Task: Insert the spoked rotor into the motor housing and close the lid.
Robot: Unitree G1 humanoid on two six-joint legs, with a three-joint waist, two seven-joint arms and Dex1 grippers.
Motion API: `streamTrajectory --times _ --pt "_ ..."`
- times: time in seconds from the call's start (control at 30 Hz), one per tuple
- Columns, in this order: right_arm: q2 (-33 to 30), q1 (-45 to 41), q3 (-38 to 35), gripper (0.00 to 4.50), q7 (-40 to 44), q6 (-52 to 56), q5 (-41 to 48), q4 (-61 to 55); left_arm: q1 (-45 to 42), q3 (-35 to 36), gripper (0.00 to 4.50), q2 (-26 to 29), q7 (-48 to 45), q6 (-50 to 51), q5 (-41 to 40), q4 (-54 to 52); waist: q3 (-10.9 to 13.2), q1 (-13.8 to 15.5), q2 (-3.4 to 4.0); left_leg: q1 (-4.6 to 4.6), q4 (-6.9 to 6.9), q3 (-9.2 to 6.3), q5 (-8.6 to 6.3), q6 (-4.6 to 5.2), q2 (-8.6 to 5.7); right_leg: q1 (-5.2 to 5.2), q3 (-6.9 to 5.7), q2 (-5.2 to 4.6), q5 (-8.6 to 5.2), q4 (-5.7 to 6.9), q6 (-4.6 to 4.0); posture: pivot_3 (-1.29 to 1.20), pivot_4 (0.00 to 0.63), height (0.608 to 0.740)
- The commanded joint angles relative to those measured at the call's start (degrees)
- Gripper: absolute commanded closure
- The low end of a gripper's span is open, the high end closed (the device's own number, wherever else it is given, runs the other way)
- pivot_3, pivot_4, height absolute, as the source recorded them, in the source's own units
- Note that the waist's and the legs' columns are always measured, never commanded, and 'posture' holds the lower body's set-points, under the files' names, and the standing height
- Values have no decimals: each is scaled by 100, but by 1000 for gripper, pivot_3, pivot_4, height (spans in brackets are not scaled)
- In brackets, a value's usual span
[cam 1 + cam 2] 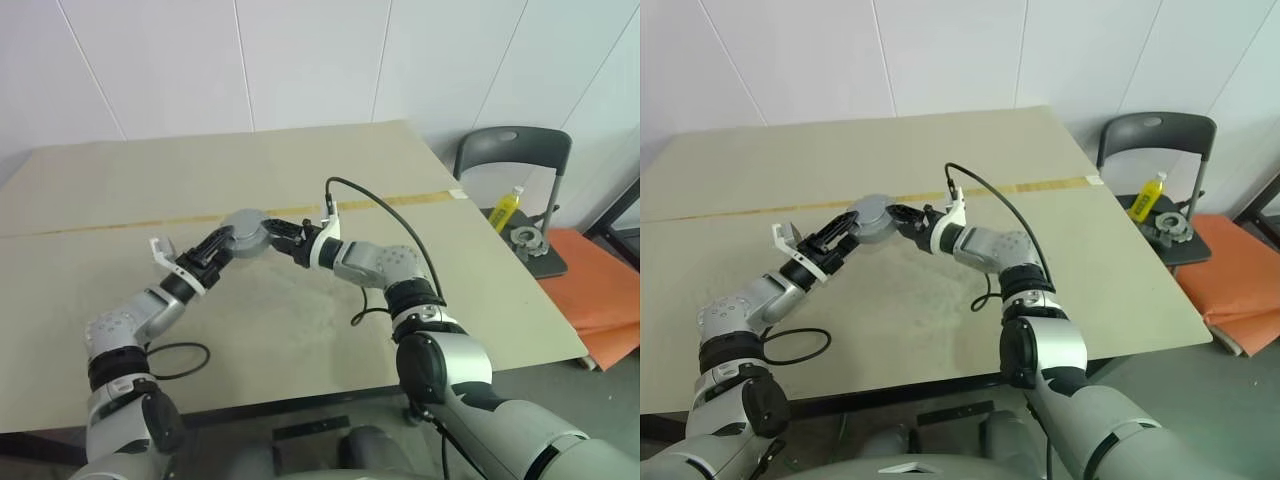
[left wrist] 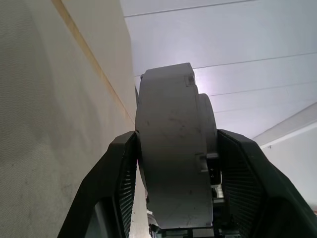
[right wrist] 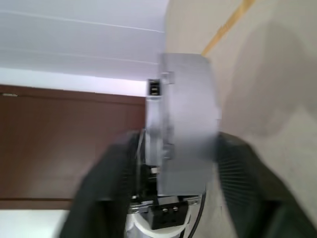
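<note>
Hovering over the middle of the beige surface (image 1: 300,330), both arms meet at one round grey assembly, which hangs in the air above the surface rather than resting on it. From the left, the left tool (image 1: 222,243) reaches up and rightward, its two black fingers (image 2: 116,173) pressed against the flat faces of the motor housing (image 2: 171,148), which the left wrist view shows edge-on as a thick pale grey drum pinched between the pads. Its copper windings and the spoked rotor cannot be made out from these angles. Against the housing's upper face sits a thinner grey disc, the lid (image 2: 207,124), seated flush on it. Just right of the assembly, the right tool (image 1: 278,234) comes in from the right, pointing left; in the right wrist view its fingers (image 3: 235,163) stand spread on either side of the drum, with a gap showing on at least one side, so they do not clamp it. A yellowish tape line (image 1: 120,225) crosses the surface behind the arms. Far right, off the surface, stands a dark chair (image 1: 515,150) carrying a yellow bottle (image 1: 507,208)
</note>
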Motion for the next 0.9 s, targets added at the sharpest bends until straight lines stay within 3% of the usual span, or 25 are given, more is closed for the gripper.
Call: streamTrajectory --times 0.03,0.3,0.63,0.9 --pt "903 -62 38 1106 321 56 209 -457 -86 -32 2330 -3 56 -28 54 -23 0 0 0 0 0 0 0 0 0 0 0 0 0 0 0 0 0 740" --pt "639 103 896 1106 778 -288 -391 -1281 -201 510 2330 -107 222 -670 -209 128 -1 4 -1 -1 3 -1 0 0 1 -1 -1 0 0 2 0 0 0 740" --pt "-20 495 2677 1106 1876 -968 -1915 -2253 -307 781 2330 -105 388 -1178 -267 330 -4 8 -4 -3 23 -5 -1 -1 -2 4 -4 -3 1 10 2 0 0 740" --pt "-473 912 3977 1106 2532 -2215 -3293 -3275 -236 969 2330 -123 425 -2141 -151 166 -3 5 -5 -3 40 -7 -1 -2 -1 4 -6 0 4 21 6 0 0 740"
